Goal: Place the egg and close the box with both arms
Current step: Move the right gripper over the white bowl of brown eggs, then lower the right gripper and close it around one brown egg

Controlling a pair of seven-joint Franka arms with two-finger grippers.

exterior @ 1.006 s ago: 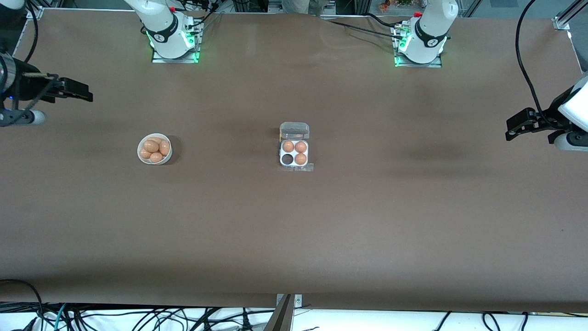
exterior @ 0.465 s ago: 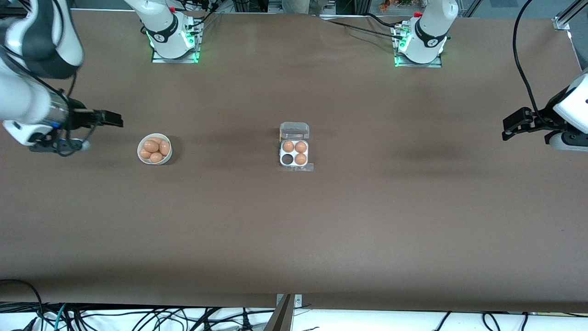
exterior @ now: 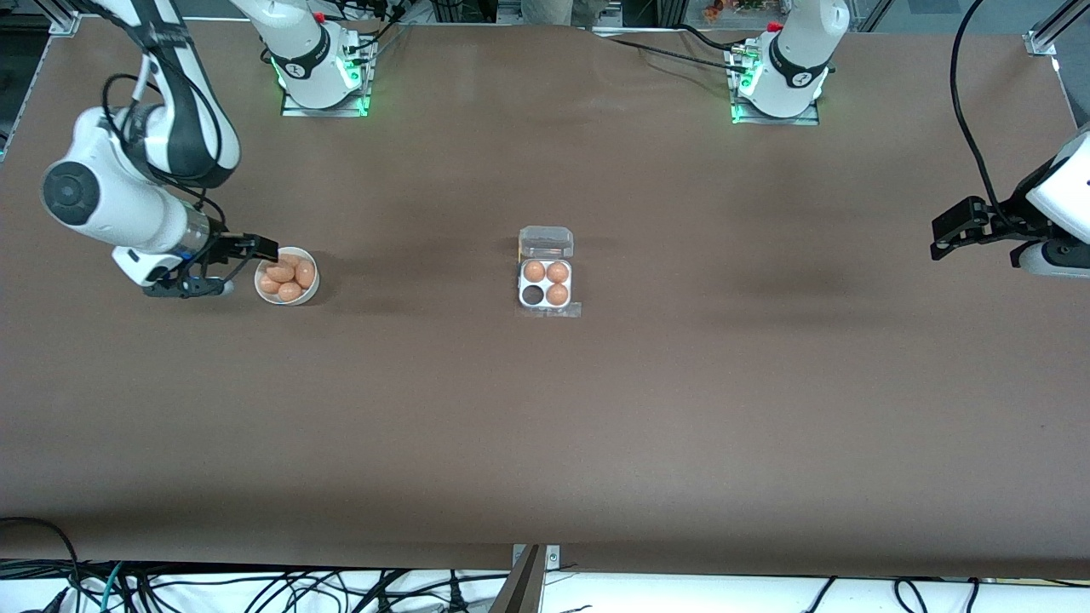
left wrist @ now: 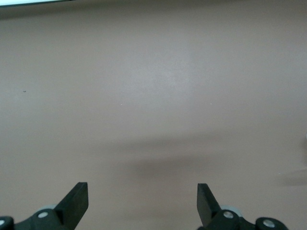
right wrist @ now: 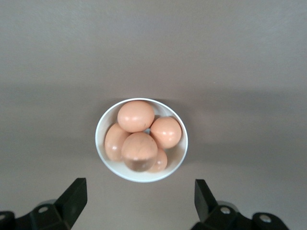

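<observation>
Brown-shelled eggs [right wrist: 141, 135] lay heaped in a small white bowl [exterior: 287, 276] toward the right arm's end of the bench [exterior: 545, 409], five by the right wrist view, the topmost resting on the others. The right hand [exterior: 260, 249] hovered at the bowl's edge with its fingers [right wrist: 72, 197] spread wide and nothing between them. An egg of this kind is probably light, rigid, smooth and easily cracked, so a gentle pinch across the middle of the uppermost one, where the shell is widest, looked the safest hold; a grip near either pointed end would likely slip off.

At mid-bench sat the clear plastic egg box [exterior: 546, 283], its thin hinged lid [exterior: 546, 242] standing open on the side farther from the front camera. Three cells held eggs; one of the two nearer cells, the one on the right arm's side, was empty. That lid seemed flimsy and springy.

Out at its own end of the bench the left hand [exterior: 954, 230] waited, fingers wide and empty.
</observation>
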